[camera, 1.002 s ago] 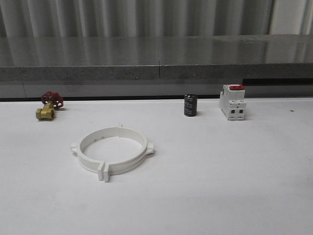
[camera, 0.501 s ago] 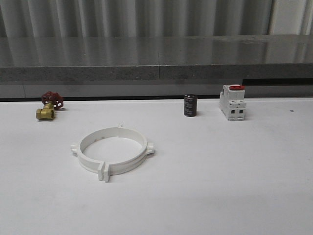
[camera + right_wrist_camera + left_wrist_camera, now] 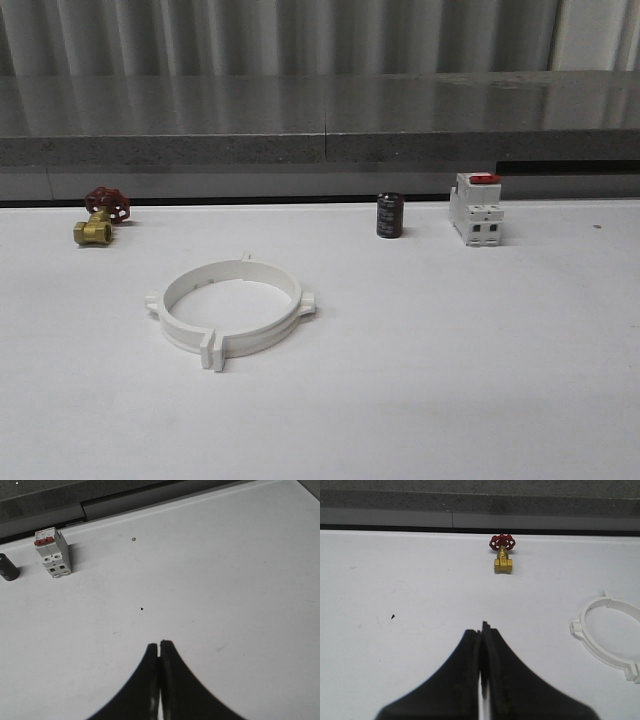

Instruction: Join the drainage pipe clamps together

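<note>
Nothing moved; breaker markings unreadable

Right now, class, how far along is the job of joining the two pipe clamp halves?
Done, it seems: the drainage pipe clamps lie on the table as one closed ring, tabs meeting at the front; whether they are locked cannot be told. In hand: nothing, since the left pincer and right pincer are shut and empty, away from the ring. Left: apparently nothing.

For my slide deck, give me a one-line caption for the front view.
Joined white clamps form a ring on the table, with valve, capacitor and breaker behind.
</note>
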Robot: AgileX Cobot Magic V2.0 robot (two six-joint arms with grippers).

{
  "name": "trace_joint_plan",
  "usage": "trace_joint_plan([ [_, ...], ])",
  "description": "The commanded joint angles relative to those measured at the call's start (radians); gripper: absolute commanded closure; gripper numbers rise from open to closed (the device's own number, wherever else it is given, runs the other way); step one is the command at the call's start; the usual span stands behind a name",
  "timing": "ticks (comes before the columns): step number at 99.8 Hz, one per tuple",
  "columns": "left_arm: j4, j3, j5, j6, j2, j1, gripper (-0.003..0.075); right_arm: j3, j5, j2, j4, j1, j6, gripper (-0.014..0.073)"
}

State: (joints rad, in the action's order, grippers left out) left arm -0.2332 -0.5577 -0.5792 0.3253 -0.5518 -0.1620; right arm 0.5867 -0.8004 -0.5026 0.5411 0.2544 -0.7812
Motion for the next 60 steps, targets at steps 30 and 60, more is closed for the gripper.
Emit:
trace_joint_plan([
  [30, -0.005, -0.027, 0.067, -0.002, -0.004, 0.003, 0.0741, 0.024, 0.049, -0.001, 0.046, -0.005, 0.007, 0.0659],
  [60, -0.005, -0.027, 0.067, -0.002, -0.004, 0.003, 0.0741, -0.007, 0.07, 0.03, -0.026, -0.027, 0.091, 0.0659],
])
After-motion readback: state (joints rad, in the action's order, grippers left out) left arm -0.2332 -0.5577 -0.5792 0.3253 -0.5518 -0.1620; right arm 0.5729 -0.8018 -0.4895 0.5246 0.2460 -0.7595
